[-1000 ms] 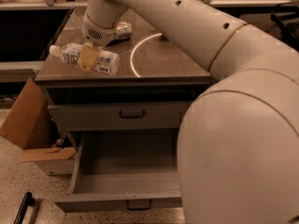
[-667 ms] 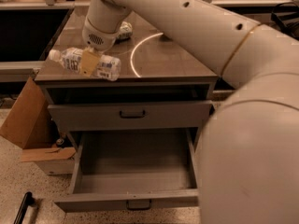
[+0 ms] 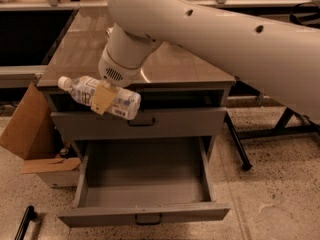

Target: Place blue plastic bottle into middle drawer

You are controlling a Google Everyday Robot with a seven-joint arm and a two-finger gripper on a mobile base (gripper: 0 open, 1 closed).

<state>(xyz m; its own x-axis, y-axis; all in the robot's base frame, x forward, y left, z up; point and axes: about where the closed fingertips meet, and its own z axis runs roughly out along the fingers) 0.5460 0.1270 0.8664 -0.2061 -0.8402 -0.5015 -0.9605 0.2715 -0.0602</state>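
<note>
**mk_drawers:** So where was the blue plastic bottle (image 3: 125,102) at that point?

**benchrat:** It was off the table (image 3: 190,64), hanging sideways in front of the upper drawer front (image 3: 190,124), with the white cap toward the cardboard box (image 3: 22,129). The tool (image 3: 102,101) was clamped across its middle, and one tan finger pad (image 3: 101,96) lay over the label. The middle drawer (image 3: 175,211) stood pulled out just below.

**mk_drawers:** Was the grip sketchy?

**benchrat:** Probably fine. It looked like a light, thin-walled bottle, so likely squashy and a bit slick on the label. Mid-body seemed the sensible spot, since neither end would tip it. Too hard a squeeze might've buckled it, though.

**mk_drawers:** Enough room to drop it in?

**benchrat:** Plenty, I'd guess, since the drawer looked wider than the bottle was long. The bits to mind were the upper drawer's black bar handle (image 3: 141,122), just beside the bottle's base, and the drawer's tall side walls and front lip. The box sat well apart.
</note>
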